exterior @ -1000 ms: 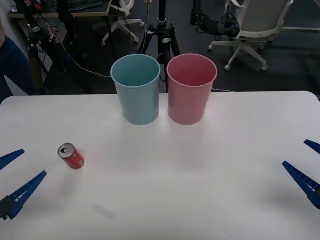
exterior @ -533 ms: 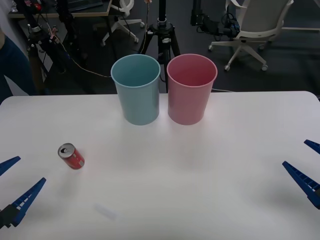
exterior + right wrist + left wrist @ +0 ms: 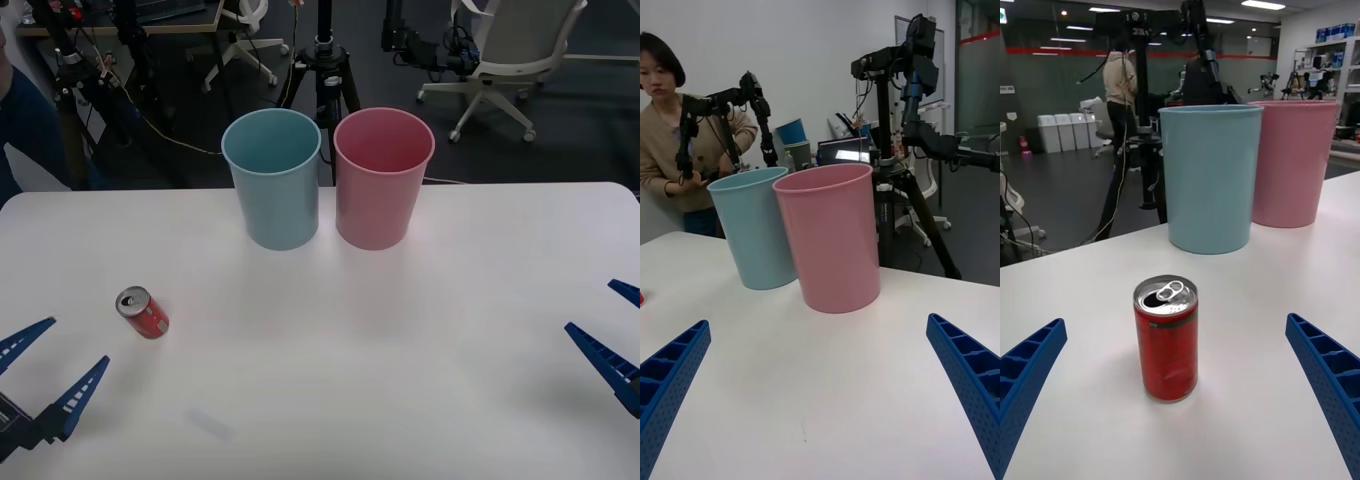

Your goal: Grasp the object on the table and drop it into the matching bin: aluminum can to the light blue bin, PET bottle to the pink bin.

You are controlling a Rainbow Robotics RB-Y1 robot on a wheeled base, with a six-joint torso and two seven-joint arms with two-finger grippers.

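One can [image 3: 143,312] stands upright on the table [image 3: 400,350], silver top and pull-tab up, near the table's left side. It is the single small thing on the tabletop. In the left wrist view the can [image 3: 1166,338] sits ahead of the left gripper's two blue fingers [image 3: 1026,375] and roughly centred between their lines, clear of both — nothing touches it.

The left gripper [image 3: 45,375] hangs low at the near left edge of the table, its two fingers spread wide apart with nothing between them. The can lies just beyond and a little to the inner side of the fingertips, near but apart.

The right gripper [image 3: 618,330] sits at the right edge of the table, well apart from the can. Its two fingers [image 3: 970,375] are likewise spread and bare, with only white tabletop between them.

Two bins stand at the far middle of the table, side by side and upright — one blue bin [image 3: 272,180] on the left, one pink bin [image 3: 383,178] on the right. Their rims are almost touching; whether they truly meet I cannot tell. Seen from the right fingers, the pink bin [image 3: 831,236] is the nearer, the blue bin [image 3: 754,229] partly behind it. Seen from the left fingers, the blue bin [image 3: 1210,180] stands straight beyond the can, with the pink bin [image 3: 1289,165] beside it.
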